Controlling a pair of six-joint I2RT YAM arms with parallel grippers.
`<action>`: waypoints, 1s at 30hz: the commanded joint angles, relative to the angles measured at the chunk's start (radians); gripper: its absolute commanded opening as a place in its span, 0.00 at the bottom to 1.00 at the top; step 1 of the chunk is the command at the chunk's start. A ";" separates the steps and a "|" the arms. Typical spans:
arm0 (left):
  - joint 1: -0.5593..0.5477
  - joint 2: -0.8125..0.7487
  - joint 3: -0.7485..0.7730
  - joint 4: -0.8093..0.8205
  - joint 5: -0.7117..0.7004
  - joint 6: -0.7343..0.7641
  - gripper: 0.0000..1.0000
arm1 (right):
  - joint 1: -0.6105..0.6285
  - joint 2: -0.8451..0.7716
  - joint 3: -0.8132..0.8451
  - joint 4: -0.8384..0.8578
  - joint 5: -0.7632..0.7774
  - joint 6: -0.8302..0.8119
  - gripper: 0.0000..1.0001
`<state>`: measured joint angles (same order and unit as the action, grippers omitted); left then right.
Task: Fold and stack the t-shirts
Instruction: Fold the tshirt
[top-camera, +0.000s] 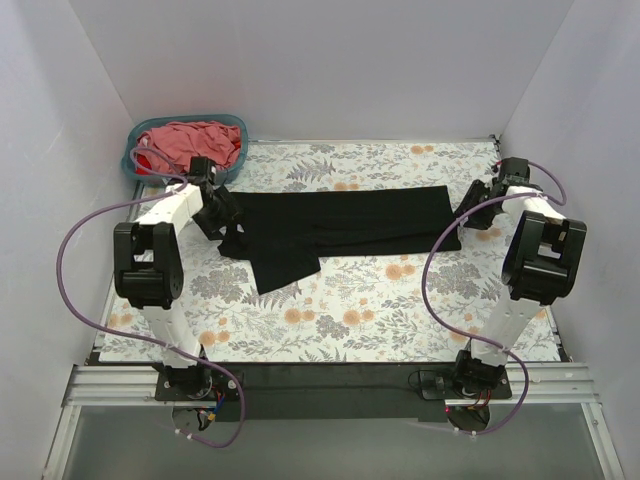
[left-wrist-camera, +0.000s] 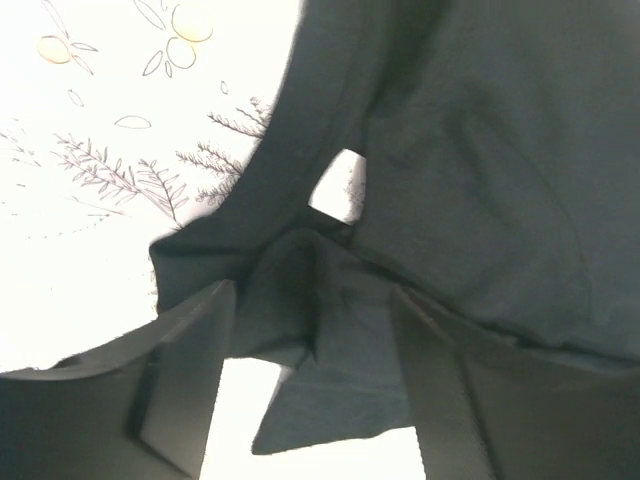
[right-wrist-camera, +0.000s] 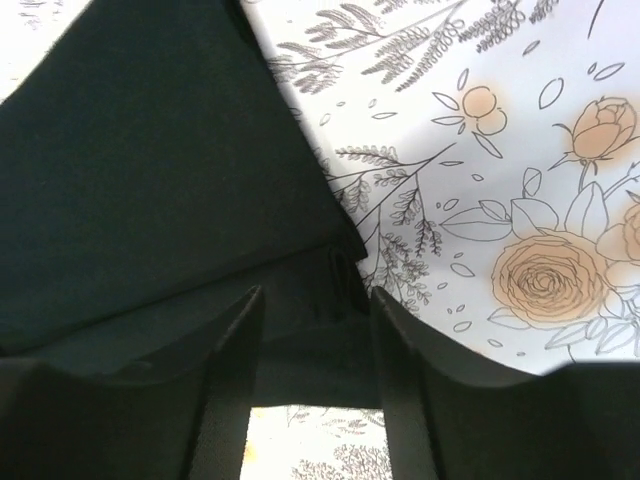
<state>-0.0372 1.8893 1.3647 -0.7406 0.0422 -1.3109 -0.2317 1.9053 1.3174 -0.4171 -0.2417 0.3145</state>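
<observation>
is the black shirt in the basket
No, the black shirt lies spread on the flowered table, while the teal basket in the far left corner holds only pink and red shirts.

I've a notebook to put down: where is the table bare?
The floral tablecloth is bare between the black shirt and the near edge, and beyond it, right of the teal basket. The middle band and far-left corner are crowded.

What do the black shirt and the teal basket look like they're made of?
Black shirt: soft matte cloth, likely a cotton knit; it folds and wrinkles limply. Teal basket: seemingly smooth plastic, judging by its stiff, even rim.
</observation>
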 joint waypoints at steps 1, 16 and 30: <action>0.007 -0.148 -0.010 0.037 -0.025 0.012 0.64 | 0.015 -0.107 0.022 0.011 0.014 -0.023 0.54; -0.308 -0.498 -0.334 0.006 -0.172 -0.048 0.67 | 0.313 -0.575 -0.362 -0.088 0.128 -0.077 0.74; -0.535 -0.227 -0.306 0.024 -0.288 -0.070 0.45 | 0.485 -0.704 -0.557 -0.034 0.097 -0.035 0.74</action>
<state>-0.5556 1.6463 1.0210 -0.7300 -0.1959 -1.3701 0.2443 1.2358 0.7727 -0.4900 -0.1379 0.2657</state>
